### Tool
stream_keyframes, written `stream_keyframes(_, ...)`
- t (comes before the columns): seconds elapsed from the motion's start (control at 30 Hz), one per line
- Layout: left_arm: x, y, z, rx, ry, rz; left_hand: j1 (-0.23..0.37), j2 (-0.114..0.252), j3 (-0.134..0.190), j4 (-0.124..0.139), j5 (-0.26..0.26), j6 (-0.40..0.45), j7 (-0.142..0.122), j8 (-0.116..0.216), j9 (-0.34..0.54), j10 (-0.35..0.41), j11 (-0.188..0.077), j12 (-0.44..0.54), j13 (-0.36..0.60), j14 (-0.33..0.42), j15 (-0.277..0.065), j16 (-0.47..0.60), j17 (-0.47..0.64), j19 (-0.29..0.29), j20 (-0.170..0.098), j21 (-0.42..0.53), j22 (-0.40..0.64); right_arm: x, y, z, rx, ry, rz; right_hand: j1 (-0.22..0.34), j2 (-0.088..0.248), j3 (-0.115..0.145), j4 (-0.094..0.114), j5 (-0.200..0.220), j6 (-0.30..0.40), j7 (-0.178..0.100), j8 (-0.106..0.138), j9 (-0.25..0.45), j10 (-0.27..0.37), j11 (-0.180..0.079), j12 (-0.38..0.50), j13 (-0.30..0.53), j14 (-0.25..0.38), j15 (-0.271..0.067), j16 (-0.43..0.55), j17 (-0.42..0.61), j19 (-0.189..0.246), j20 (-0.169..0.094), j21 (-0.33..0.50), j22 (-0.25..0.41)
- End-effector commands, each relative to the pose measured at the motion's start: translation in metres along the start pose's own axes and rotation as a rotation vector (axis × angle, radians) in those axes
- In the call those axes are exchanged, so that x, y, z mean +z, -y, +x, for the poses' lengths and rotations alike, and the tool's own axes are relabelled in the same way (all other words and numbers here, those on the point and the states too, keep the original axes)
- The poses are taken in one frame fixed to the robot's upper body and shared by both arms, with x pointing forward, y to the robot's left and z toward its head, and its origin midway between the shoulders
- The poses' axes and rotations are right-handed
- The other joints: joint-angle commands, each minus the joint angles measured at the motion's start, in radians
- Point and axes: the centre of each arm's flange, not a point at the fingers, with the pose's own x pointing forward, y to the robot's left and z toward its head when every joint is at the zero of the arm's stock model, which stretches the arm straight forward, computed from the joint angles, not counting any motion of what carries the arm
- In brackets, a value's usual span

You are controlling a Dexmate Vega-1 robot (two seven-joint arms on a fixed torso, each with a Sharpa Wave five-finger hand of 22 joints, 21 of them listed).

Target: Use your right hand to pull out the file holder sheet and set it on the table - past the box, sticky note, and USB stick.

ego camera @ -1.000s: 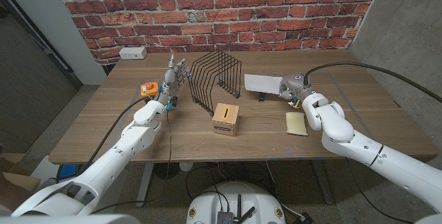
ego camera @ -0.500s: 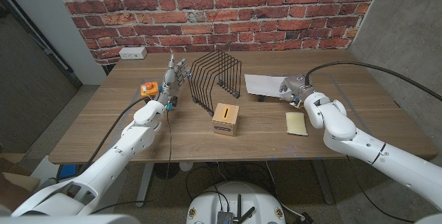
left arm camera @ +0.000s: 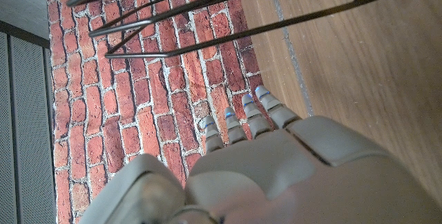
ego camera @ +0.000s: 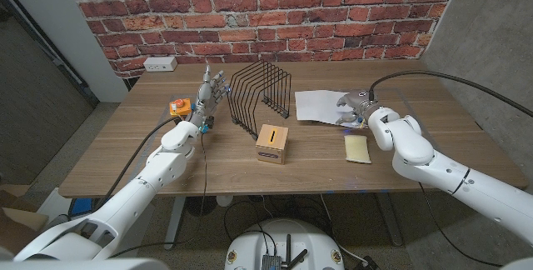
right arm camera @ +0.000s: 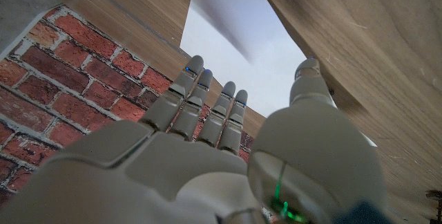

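The white sheet [ego camera: 319, 106] lies on the table to the right of the black wire file holder [ego camera: 262, 98]. My right hand [ego camera: 355, 106] is at the sheet's right edge. In the right wrist view its fingers [right arm camera: 207, 103] reach straight out over the sheet [right arm camera: 255, 65], the thumb stands apart, and nothing is pinched between them. The wooden box [ego camera: 272, 143] stands in front of the holder. The yellow sticky note [ego camera: 357, 147] lies just in front of my right hand. My left hand [ego camera: 211, 92] stands left of the holder with its fingers up, holding nothing.
An orange object [ego camera: 176, 107] lies beside my left wrist. A white power strip [ego camera: 160, 64] sits at the table's back left by the brick wall [ego camera: 266, 12]. Bare wood [ego camera: 433, 128] stretches to the right of my right arm.
The sheet has come down from a raised tilt and now lies spread flatter on the table. My right hand has opened partway. The left arm has not moved.
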Motion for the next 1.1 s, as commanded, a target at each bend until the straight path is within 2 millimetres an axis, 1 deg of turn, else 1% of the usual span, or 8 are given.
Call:
stream_keyframes(0.03, 0.0, 0.0, 0.0, 0.0, 0.0, 0.0, -0.003, 0.011, 0.0, 0.006, 0.007, 0.004, -0.005, 0.007, 0.002, 0.001, -0.009, 0.006, 0.005, 0.006, -0.005, 0.006, 0.003, 0.006, 0.002, 0.008, 0.006, -0.006, 0.01, 0.0, 0.045, 0.009, 0.046, -0.031, -0.001, -0.011, 0.01, 0.012, -0.06, 0.009, 0.001, 0.002, -0.054, 0.02, 0.001, -0.003, -0.05, -0.061, 0.001, -0.015, -0.027, -0.016, -0.019, 0.0)
stream_keyframes(0.1, 0.0, 0.0, 0.0, 0.0, 0.0, 0.0, -0.003, 0.011, 0.0, 0.006, 0.007, 0.003, -0.006, 0.007, 0.002, 0.001, -0.01, 0.006, 0.005, 0.006, -0.004, 0.006, 0.003, 0.006, 0.002, 0.008, 0.006, -0.008, 0.012, 0.0, 0.043, 0.005, 0.068, -0.055, 0.003, -0.018, 0.019, 0.015, -0.093, 0.013, 0.001, 0.001, -0.088, 0.031, 0.001, -0.004, -0.083, -0.049, 0.001, -0.023, -0.045, -0.004, -0.029, -0.001)
stream_keyframes(0.17, 0.0, 0.0, 0.0, 0.0, 0.0, 0.0, -0.003, 0.011, 0.0, 0.006, 0.007, 0.003, -0.006, 0.007, 0.002, 0.0, -0.01, 0.006, 0.005, 0.006, -0.006, 0.006, 0.003, 0.006, 0.002, 0.008, 0.006, -0.009, 0.015, 0.0, 0.036, -0.005, 0.074, -0.065, 0.009, -0.02, 0.023, 0.016, -0.114, 0.016, 0.001, 0.0, -0.105, 0.038, 0.002, -0.005, -0.098, -0.038, 0.002, -0.028, -0.06, 0.004, -0.035, -0.001)
stream_keyframes(0.33, 0.0, 0.0, 0.0, 0.0, 0.0, 0.0, -0.003, 0.011, 0.0, 0.006, 0.007, 0.003, -0.006, 0.007, 0.002, 0.001, -0.008, 0.007, 0.005, 0.007, -0.005, 0.006, 0.003, 0.006, 0.002, 0.008, 0.006, -0.011, 0.022, 0.001, 0.005, -0.021, 0.125, -0.093, 0.017, -0.027, 0.034, 0.015, -0.148, 0.014, 0.001, 0.0, -0.138, 0.05, 0.002, -0.006, -0.13, -0.027, 0.004, -0.035, -0.079, 0.013, -0.04, -0.001)
stream_keyframes(0.57, 0.0, 0.0, 0.0, 0.0, 0.0, 0.0, -0.003, 0.011, 0.0, 0.006, 0.007, 0.003, -0.007, 0.007, 0.002, 0.001, -0.008, 0.006, 0.005, 0.006, -0.004, 0.006, 0.003, 0.006, 0.002, 0.008, 0.006, -0.011, 0.03, 0.003, -0.035, -0.033, 0.212, -0.117, 0.028, -0.032, 0.043, 0.014, -0.172, 0.01, 0.003, -0.001, -0.163, 0.051, 0.004, -0.007, -0.161, -0.019, 0.004, -0.043, -0.106, 0.02, -0.045, -0.002)
stream_keyframes(0.93, 0.0, 0.0, 0.0, 0.0, 0.0, 0.0, -0.003, 0.011, 0.0, 0.006, 0.007, 0.002, -0.006, 0.007, 0.002, 0.001, -0.006, 0.006, 0.005, 0.006, -0.004, 0.006, 0.003, 0.006, 0.002, 0.008, 0.006, -0.009, 0.039, 0.011, -0.097, -0.043, 0.347, -0.153, 0.06, -0.033, 0.065, 0.011, -0.185, 0.012, 0.008, -0.001, -0.183, 0.057, 0.008, -0.007, -0.181, -0.017, 0.01, -0.046, -0.107, 0.018, -0.04, -0.002)
stream_keyframes(1.03, 0.0, 0.0, 0.0, 0.0, 0.0, 0.0, -0.003, 0.011, 0.0, 0.006, 0.007, 0.003, -0.006, 0.007, 0.002, 0.0, -0.009, 0.006, 0.005, 0.007, -0.004, 0.006, 0.003, 0.006, 0.002, 0.008, 0.006, -0.012, 0.038, 0.015, -0.111, -0.042, 0.406, -0.182, 0.088, -0.031, 0.083, 0.006, -0.183, 0.009, 0.012, -0.001, -0.184, 0.057, 0.013, -0.007, -0.177, -0.017, 0.019, -0.046, -0.095, 0.011, -0.034, -0.002)
stream_keyframes(1.1, 0.0, 0.0, 0.0, 0.0, 0.0, 0.0, -0.003, 0.011, 0.0, 0.006, 0.007, 0.004, -0.006, 0.008, 0.002, 0.0, -0.008, 0.006, 0.005, 0.006, -0.004, 0.006, 0.003, 0.006, 0.001, 0.008, 0.006, -0.015, 0.037, 0.019, -0.12, -0.047, 0.431, -0.192, 0.101, -0.03, 0.09, 0.004, -0.181, 0.007, 0.014, -0.001, -0.181, 0.058, 0.016, -0.008, -0.174, -0.02, 0.022, -0.047, -0.086, 0.007, -0.03, -0.002)
